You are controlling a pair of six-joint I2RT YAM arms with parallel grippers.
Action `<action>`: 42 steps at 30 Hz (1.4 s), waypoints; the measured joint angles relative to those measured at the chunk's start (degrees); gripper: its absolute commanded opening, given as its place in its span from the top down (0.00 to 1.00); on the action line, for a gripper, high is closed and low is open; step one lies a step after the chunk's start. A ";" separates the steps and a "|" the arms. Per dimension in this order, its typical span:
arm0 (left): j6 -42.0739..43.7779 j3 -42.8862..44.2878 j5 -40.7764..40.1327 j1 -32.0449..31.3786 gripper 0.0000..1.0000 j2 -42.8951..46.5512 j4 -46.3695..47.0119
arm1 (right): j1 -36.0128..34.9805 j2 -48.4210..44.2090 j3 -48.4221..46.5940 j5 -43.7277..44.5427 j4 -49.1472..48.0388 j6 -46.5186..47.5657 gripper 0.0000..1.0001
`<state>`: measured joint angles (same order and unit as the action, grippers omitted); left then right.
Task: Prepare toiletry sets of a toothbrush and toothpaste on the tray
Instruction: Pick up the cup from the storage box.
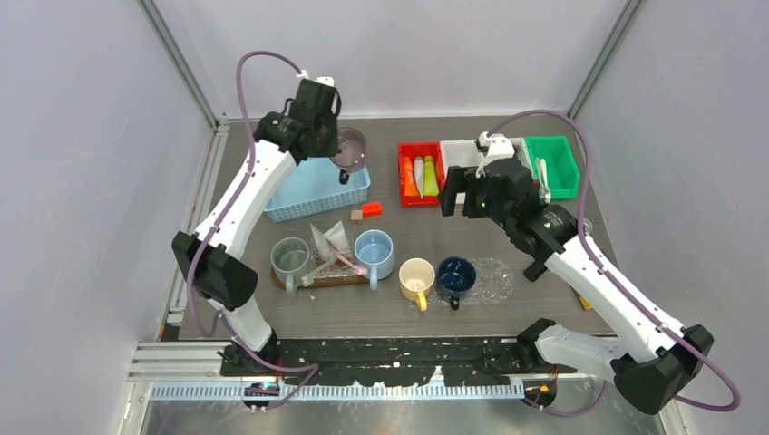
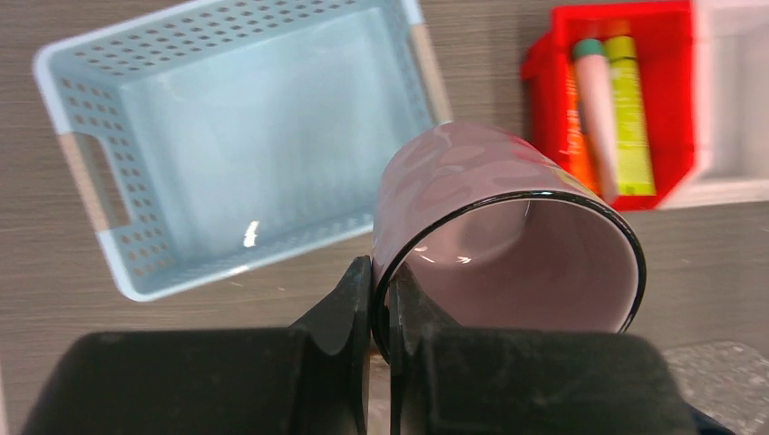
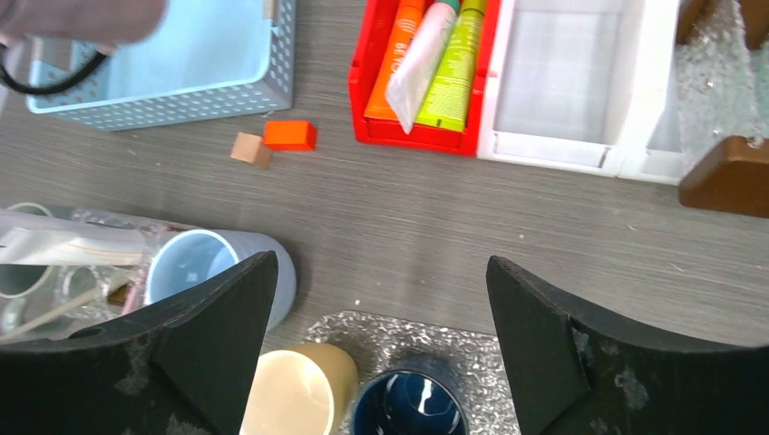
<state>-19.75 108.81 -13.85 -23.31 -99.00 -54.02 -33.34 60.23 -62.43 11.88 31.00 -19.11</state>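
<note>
Black fingers of the left end effector (image 2: pixel 381 308) fill the near edge of the left wrist view, pinched tight on the wall of the mauve mug (image 2: pixel 490 208), one finger inside the rim and one outside. That mug hangs tipped on its side, mouth toward the camera, above the far right corner of the light blue basket (image 2: pixel 136 245). From the top view the mug sits high over the basket's far right part. To the right stands the red bin (image 3: pixel 363 82), holding three toothpaste tubes side by side: an orange tube (image 3: pixel 396 63), a white tube (image 3: pixel 422 59) lying slantwise over the others, and a yellow-green tube (image 3: pixel 453 72). A white bin (image 3: pixel 544 154) touches the red one on its right, and a green bin (image 1: pixel 553 163) follows farther right. The right end effector (image 3: pixel 379 267) hovers with its jaws spread wide and nothing between them, above bare bench just near of the red bin. A small orange block (image 3: pixel 290 135) and a brown block (image 3: pixel 249 149) lie touching between basket and red bin. Nearer, a brown tray (image 1: pixel 331 281) carries the grey-green mug (image 1: pixel 290 258) and the light blue mug (image 1: pixel 374 252), with a pink toothbrush (image 1: pixel 340 263) and clear wrapping (image 1: pixel 328 237) lying between them. Right of the tray the cream-yellow mug (image 1: pixel 417 276) and the navy mug (image 1: pixel 456 275) stand just beside each other, the navy one on a crinkled clear sheet (image 1: pixel 490 276).
</note>
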 measured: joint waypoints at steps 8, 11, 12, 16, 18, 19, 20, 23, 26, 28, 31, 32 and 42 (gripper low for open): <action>-8.11 -0.28 -2.54 -9.75 1.00 1.42 -0.96 | -0.46 6.82 -8.50 -2.89 -1.92 -2.05 0.20; -9.88 -0.44 -3.74 -11.89 1.00 1.40 -1.05 | -1.66 10.05 -12.81 -1.95 -1.99 -2.67 0.23; -10.25 -0.52 -4.00 -12.41 1.00 1.40 -1.03 | -2.29 11.10 -14.19 -1.27 -1.99 -2.93 0.24; -12.31 -1.66 -5.16 -14.97 1.00 1.36 -0.31 | -6.10 14.84 -18.51 2.80 -2.03 -3.76 0.27; -13.18 -2.60 -5.66 -16.17 1.00 1.18 0.26 | -7.63 16.33 -19.45 5.20 -2.10 -4.13 0.28; -13.44 -3.04 -5.99 -16.83 1.00 1.01 0.57 | -8.15 16.81 -19.54 5.95 -2.12 -4.37 0.29; -13.81 -3.43 -6.27 -17.40 1.00 0.83 0.79 | -8.66 17.35 -19.54 6.73 -2.14 -4.76 0.30; -14.45 -4.11 -7.32 -18.95 1.00 0.00 1.03 | -9.03 18.95 -19.54 8.55 -2.14 -5.53 0.32; -14.71 -4.20 -8.11 -20.06 1.00 -0.55 1.09 | -9.03 20.39 -19.54 9.97 -2.29 -6.27 0.36; -14.88 -4.31 -8.70 -20.70 1.00 -0.57 1.33 | -9.03 21.33 -19.52 10.75 -2.29 -6.62 0.39; -15.39 -4.79 -9.27 -21.33 1.00 -0.57 2.43 | -9.03 22.34 -19.39 11.67 -2.32 -6.80 0.43; -15.67 -5.09 -9.35 -21.49 1.00 -0.57 2.89 | -9.03 22.58 -19.26 11.96 -2.29 -6.86 0.45; -16.55 -6.10 -10.05 -22.69 1.00 -0.57 4.70 | -9.03 23.43 -17.64 14.40 -2.29 -7.19 0.59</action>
<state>-36.29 102.72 -23.90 -46.00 -99.57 -49.32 -42.37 83.66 -80.07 26.28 28.71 -26.30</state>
